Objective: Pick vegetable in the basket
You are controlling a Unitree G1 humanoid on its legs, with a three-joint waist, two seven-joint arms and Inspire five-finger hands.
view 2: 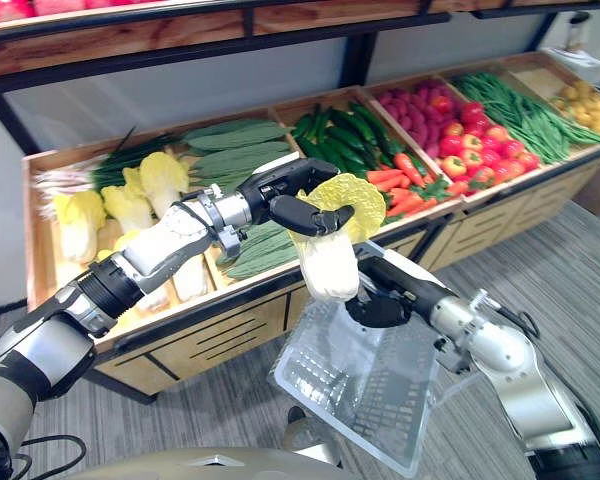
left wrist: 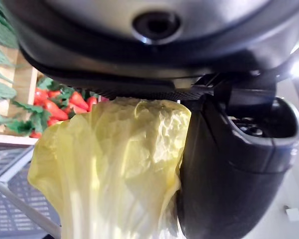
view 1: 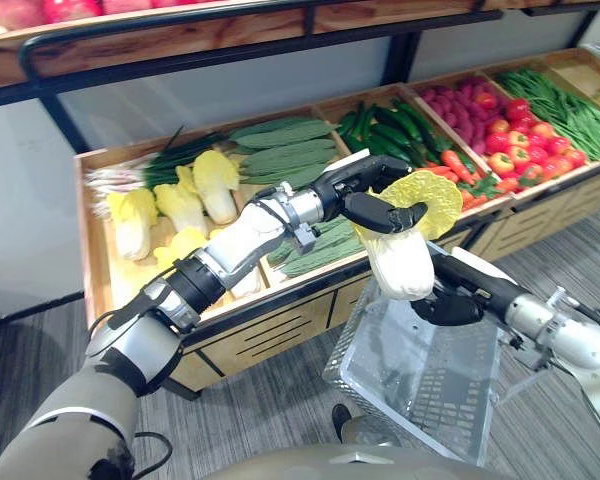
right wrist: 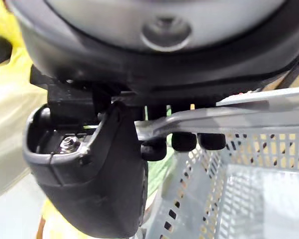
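One cabbage (view 1: 405, 262) clamped at its leafy top between the thumb and curled fingers of the left hand (view 1: 362, 185), hanging stem-down just over the shelf-side rim of the basket (view 1: 420, 400), held by its handle (right wrist: 249, 112) in the curled right hand (view 1: 448, 300). Likely to strike that rim and tumble to the floor (view 1: 280, 395) if released here, being barely over the opening; may also tilt the basket on landing.

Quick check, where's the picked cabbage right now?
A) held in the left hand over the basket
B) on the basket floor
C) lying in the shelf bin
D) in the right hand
A: the left hand is curled round the cabbage above the basket, which the right hand grips.
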